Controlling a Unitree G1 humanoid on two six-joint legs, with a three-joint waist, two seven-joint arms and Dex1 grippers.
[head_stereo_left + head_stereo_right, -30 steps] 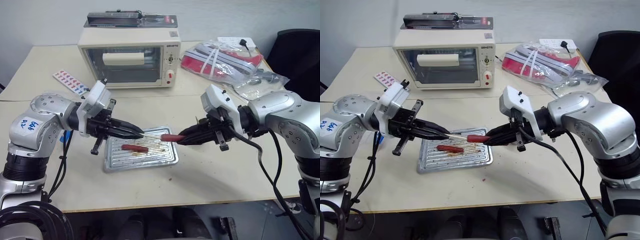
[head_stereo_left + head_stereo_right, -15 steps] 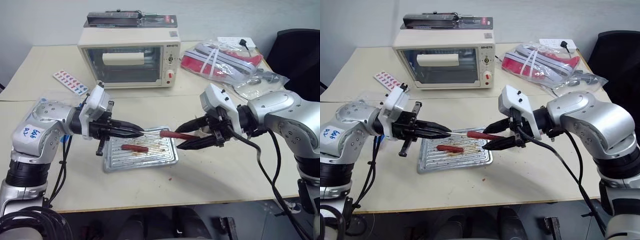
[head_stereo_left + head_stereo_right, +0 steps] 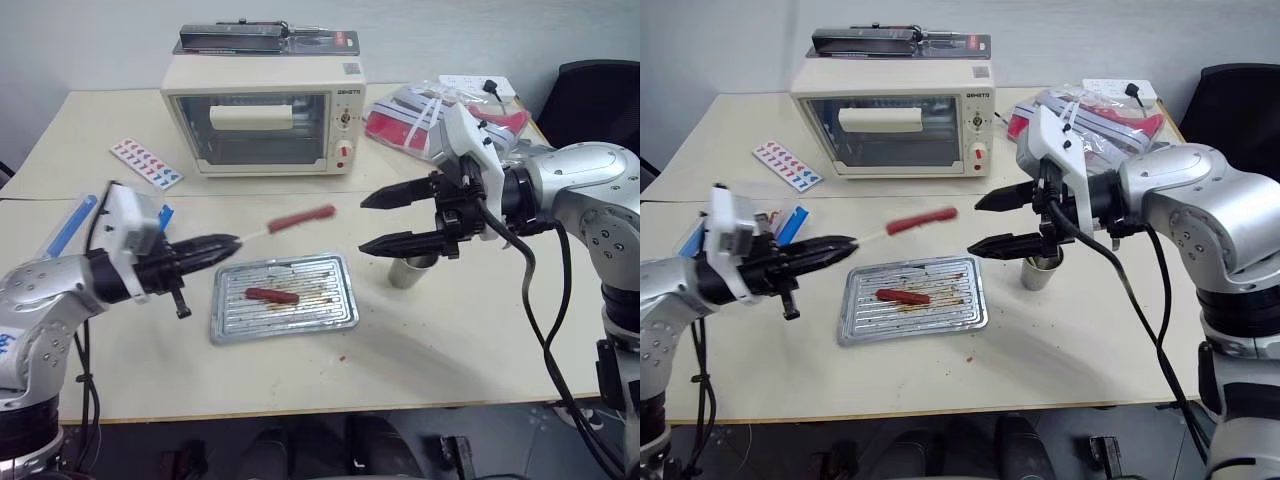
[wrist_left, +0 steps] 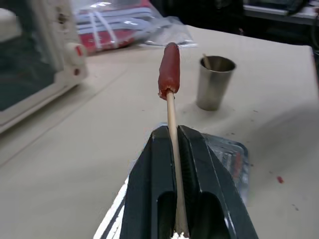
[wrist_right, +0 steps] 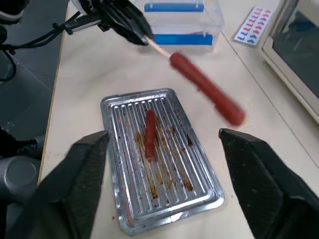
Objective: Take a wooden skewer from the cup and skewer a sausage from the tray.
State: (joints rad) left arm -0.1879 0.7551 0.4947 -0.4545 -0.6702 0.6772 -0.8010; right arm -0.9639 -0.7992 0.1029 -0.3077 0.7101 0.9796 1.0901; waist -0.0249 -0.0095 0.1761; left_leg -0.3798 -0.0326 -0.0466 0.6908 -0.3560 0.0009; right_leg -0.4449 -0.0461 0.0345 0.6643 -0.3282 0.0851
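Gripping wooden skewer [image 3: 253, 233] w/ sausage [image 3: 301, 217]: left pincer [image 3: 232, 242]; right pincer [image 3: 365, 222] agape; tray [image 3: 335, 310] on beige table [image 3: 450, 340].

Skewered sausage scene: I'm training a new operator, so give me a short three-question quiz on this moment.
1. True or false: the left gripper is shut on the wooden skewer.
2. How many sausages lie on the tray?
3. The right gripper is: A) open and empty, B) holding the cup, C) holding a sausage.

Key: 1 true, and a sausage sits on the skewer's far end. 2 one, the sausage on the tray. 3 A.
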